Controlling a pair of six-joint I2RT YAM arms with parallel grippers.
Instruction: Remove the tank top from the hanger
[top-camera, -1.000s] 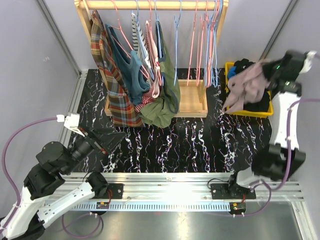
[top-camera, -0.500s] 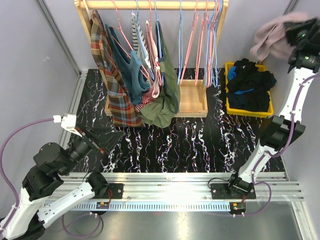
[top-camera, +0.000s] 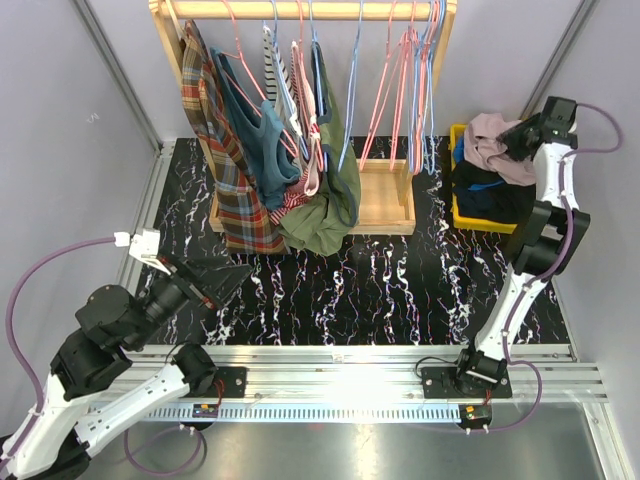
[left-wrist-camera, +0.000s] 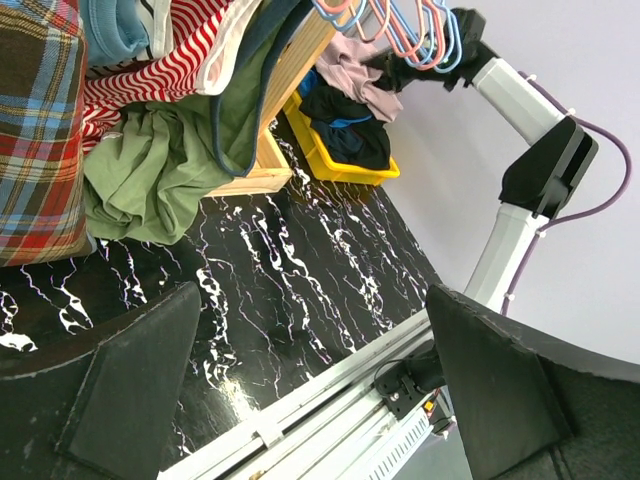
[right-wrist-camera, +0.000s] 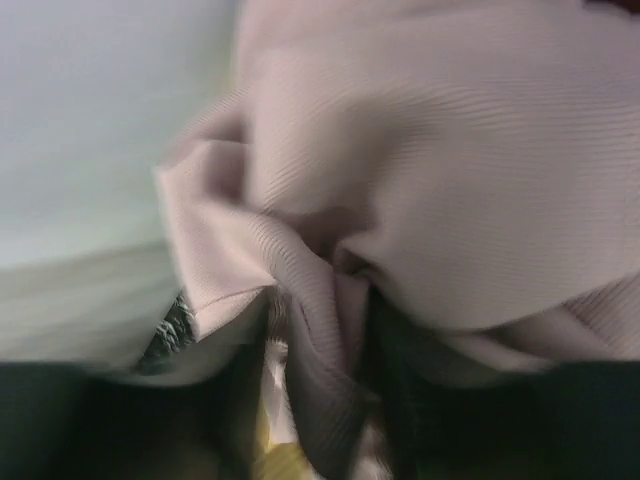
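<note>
Settle the pale pink ribbed tank top (top-camera: 490, 148) into the yellow plastic bin (top-camera: 480, 223), far-right table (top-camera: 400, 290) corner; whether your right claw (top-camera: 522, 138) grips it is indeterminable.

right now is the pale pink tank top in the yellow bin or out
In: pale pink tank top lies bunched atop dark clothes inside yellow bin.

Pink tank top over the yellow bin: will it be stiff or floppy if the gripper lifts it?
Probably floppy: the pink tank top crumples in soft folds over the dark clothes. Likely light: its ribbed cloth looks thin.
</note>
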